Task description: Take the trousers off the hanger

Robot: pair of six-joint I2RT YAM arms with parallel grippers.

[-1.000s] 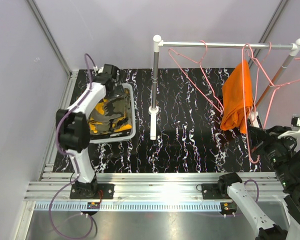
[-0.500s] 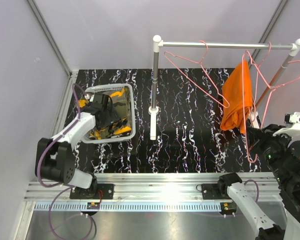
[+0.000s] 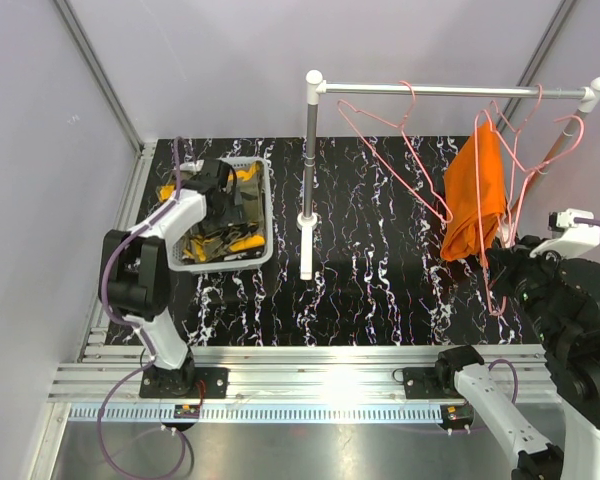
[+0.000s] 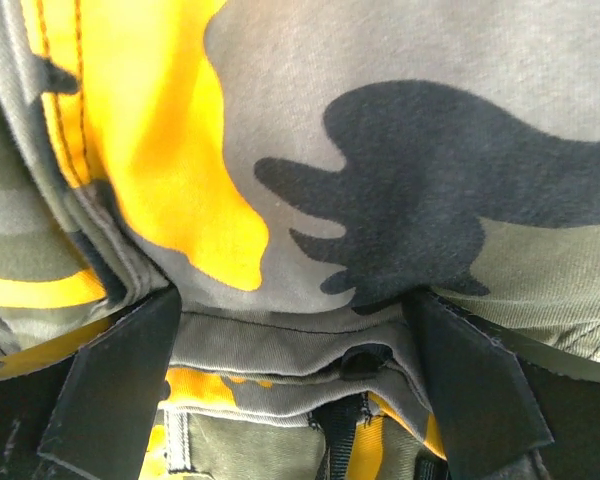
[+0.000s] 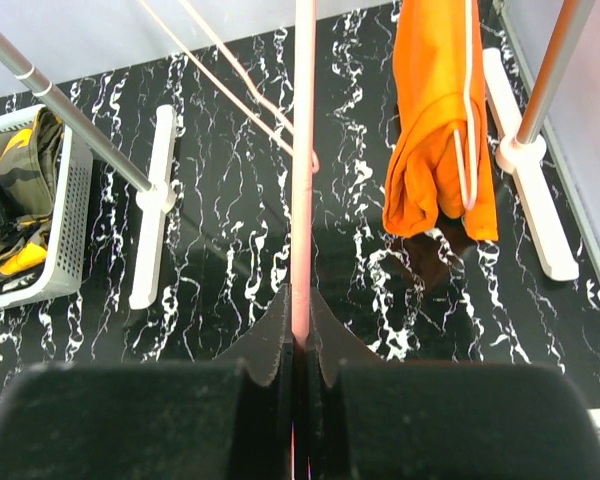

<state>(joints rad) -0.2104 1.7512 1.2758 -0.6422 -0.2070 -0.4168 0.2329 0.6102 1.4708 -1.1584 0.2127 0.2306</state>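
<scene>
One pair of plain bright orange cloth trousers point(image 5: 435, 130) hangs at the silver metal rail point(image 3: 450, 90), with the right gripper point(image 5: 302, 335) clamped on a thin pink wire hanger point(image 5: 304, 150) beside it, seemingly to steady it. The left gripper point(image 4: 295, 400), spread wide, presses into olive and yellow-orange camouflage trousers point(image 4: 380, 150) in the white plastic basket point(image 3: 267, 215).

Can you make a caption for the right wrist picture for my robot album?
The right gripper pinches a pink hanger beside the hanging orange trousers.

Plain trousers point(image 3: 475, 190) are orange, camouflage trousers point(image 4: 380, 150) olive-and-yellow, hanger point(image 5: 302, 150) pink, table point(image 3: 380, 270) black with white veins.
</scene>
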